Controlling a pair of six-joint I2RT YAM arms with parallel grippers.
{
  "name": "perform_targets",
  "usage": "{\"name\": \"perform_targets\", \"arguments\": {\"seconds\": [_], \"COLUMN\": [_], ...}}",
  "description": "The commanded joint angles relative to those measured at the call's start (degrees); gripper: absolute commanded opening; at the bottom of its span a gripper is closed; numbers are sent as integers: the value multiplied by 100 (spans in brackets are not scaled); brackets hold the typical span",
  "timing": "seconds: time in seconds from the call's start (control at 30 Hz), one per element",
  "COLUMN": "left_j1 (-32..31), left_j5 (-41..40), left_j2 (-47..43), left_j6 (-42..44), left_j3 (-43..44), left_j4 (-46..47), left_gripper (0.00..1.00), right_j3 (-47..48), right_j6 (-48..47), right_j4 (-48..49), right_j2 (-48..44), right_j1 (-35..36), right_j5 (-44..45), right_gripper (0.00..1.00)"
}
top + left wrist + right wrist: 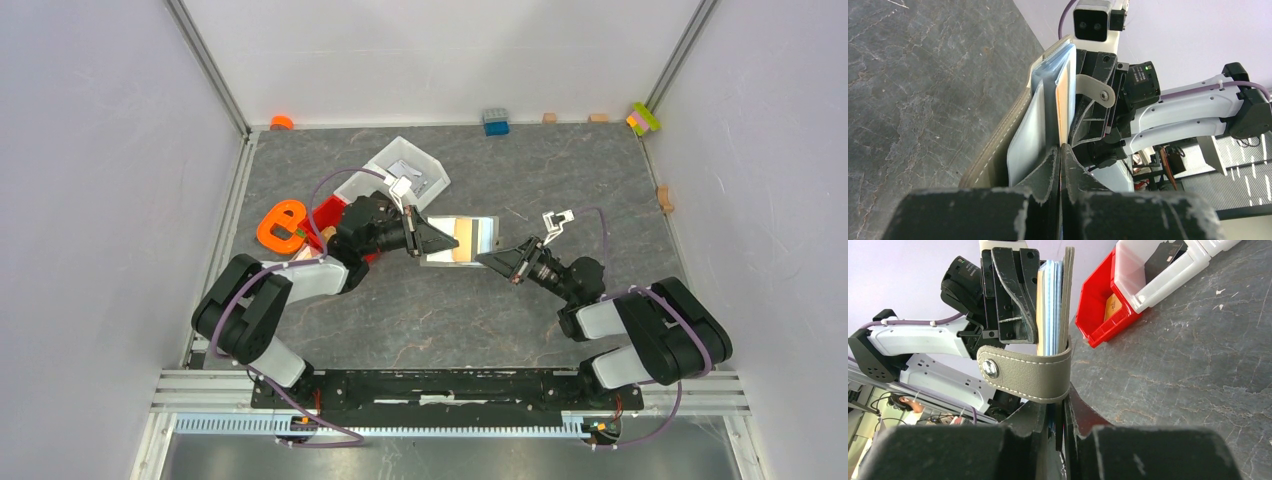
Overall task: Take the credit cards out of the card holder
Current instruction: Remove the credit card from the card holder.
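Near the red bin, my left gripper pinches one card; my right gripper pinches the card holder.

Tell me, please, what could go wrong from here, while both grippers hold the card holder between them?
1. The strap curls round the credit cards, so a pull may snag.
2. The left gripper pinches only a thin card edge; it might slip or bend it.
3. The right gripper grips the card holder at one end; it may twist.
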Motion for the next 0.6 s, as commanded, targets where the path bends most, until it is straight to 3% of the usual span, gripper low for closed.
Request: {"name": "perform_targets", "arguments": {"seconds": [0.0,0.57], "left_j1": [88,197], "left_j5": [-134,-236], "left_j2": [-60,-109], "left_j6": [185,176], "left_j3": [37,-23], "left_j4": [60,-6], "left_gripper": [2,2], "right_j3": [-89,-249], "right_j6": [41,325], "right_j4": [1763,2145], "right_j2": [-71,65], "right_j1": [-113,-311], "right_j5": [67,142], "right_gripper": [7,3]}}
